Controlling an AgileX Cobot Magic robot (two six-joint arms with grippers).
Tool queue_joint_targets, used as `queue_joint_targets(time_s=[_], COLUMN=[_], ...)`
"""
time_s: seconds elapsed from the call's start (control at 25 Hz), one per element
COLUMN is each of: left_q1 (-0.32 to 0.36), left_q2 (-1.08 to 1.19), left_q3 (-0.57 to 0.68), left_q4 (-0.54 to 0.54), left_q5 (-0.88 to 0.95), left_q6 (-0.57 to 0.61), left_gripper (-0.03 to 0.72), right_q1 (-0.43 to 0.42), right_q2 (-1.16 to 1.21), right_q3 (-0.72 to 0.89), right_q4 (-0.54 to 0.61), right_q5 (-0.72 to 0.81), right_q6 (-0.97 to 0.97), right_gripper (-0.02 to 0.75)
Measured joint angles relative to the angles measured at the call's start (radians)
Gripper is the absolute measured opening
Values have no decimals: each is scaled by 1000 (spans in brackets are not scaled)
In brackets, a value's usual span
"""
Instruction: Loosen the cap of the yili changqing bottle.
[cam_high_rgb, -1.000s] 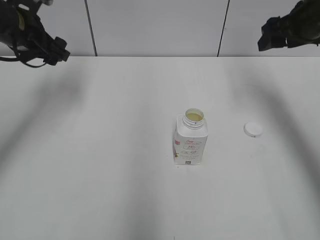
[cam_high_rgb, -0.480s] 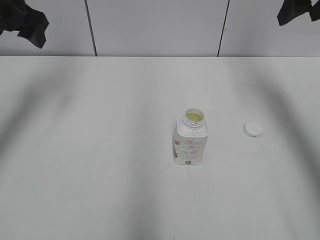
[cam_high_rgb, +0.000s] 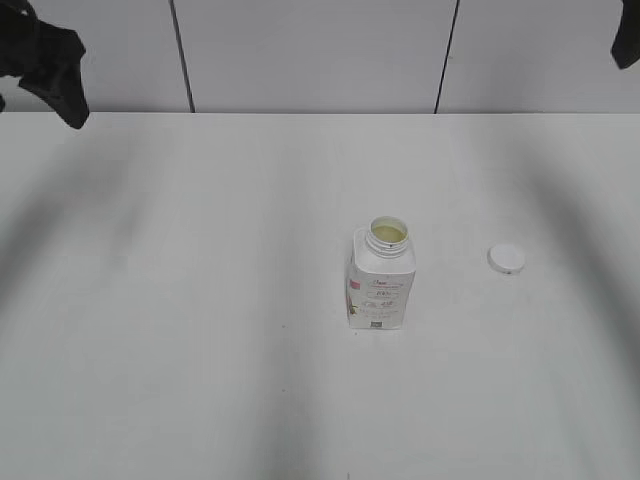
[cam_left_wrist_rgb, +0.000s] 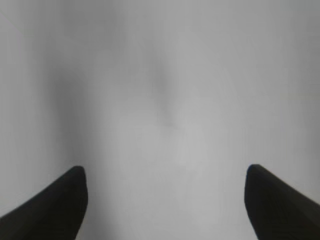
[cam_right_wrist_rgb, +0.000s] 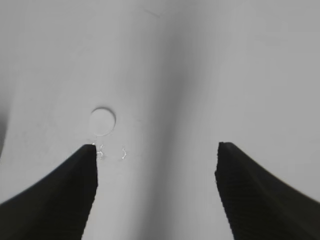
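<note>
The yili changqing bottle (cam_high_rgb: 381, 290) stands upright near the table's middle, its round neck (cam_high_rgb: 388, 234) uncovered, with pale liquid showing inside. The white cap (cam_high_rgb: 506, 259) lies flat on the table to the bottle's right, apart from it. In the right wrist view the cap (cam_right_wrist_rgb: 103, 121) appears as a small disc beyond the left fingertip. My right gripper (cam_right_wrist_rgb: 156, 147) is open and empty, high above the table. My left gripper (cam_left_wrist_rgb: 165, 172) is open too, over bare table. In the exterior view only dark parts of the left arm (cam_high_rgb: 45, 60) and right arm (cam_high_rgb: 628, 40) show, at the top corners.
The white table (cam_high_rgb: 200, 300) runs back to a pale panelled wall (cam_high_rgb: 310, 50) with dark seams. A few small bright specks (cam_right_wrist_rgb: 112, 151) lie on the table near the cap. Soft shadows of the arms fall across the surface.
Both arms have drawn outward towards the top corners of the exterior view, the right one nearly out of frame. Bottle and cap have not moved.
</note>
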Motion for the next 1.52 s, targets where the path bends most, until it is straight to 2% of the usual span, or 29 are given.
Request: queue_joint_targets(time_s=[0.08, 0.2, 0.48, 0.8, 1.0, 1.28, 1.52], left_q1=[0, 0, 0, 0, 0, 0, 0], left_q2=[-23, -68, -246, -487, -640, -815, -1011], left_q3=[0, 2, 125, 423, 601, 824, 967], left_q4=[-50, -65, 3, 31, 31, 31, 4], left_q5=[0, 2, 2, -1, -69, -103, -122], left_q6=[0, 0, -16, -75, -90, -124, -125], left_gripper=[587, 587, 585, 583, 581, 579, 579], right_q1=[0, 0, 0, 0, 0, 0, 0], right_q2=[-26, -87, -275, -474, -594, -772, -950], right_q3=[4, 13, 141, 389, 515, 653, 766], right_q4=[-18, -26, -30, -30, -28, -11, 17], right_q5=[1, 3, 3, 6, 7, 6, -29], right_q6=[22, 33, 35, 39, 39, 42, 42], right_gripper=[582, 582, 582, 582, 582, 582, 582])
